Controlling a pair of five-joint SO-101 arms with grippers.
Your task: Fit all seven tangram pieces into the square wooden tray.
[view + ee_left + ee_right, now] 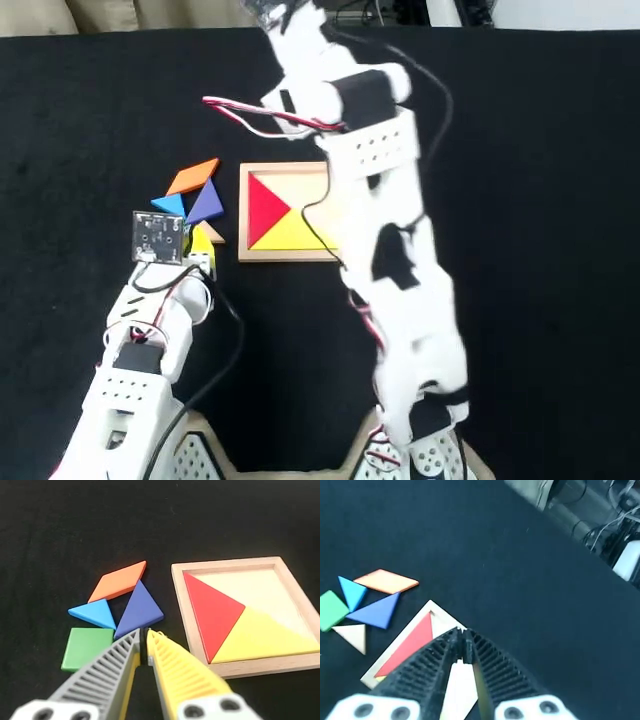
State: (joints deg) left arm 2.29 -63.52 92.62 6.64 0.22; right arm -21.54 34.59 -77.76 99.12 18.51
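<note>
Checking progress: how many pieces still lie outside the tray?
5: orange parallelogram, light-blue triangle, dark-blue triangle, green square and pale triangle, clustered beside the tray. None seems hidden.

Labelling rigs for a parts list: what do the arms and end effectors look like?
The left arm and right arm are white with black motors and red, white and black cables. The left end effector has one grey and one yellow ribbed finger; the right end effector is black.
</note>
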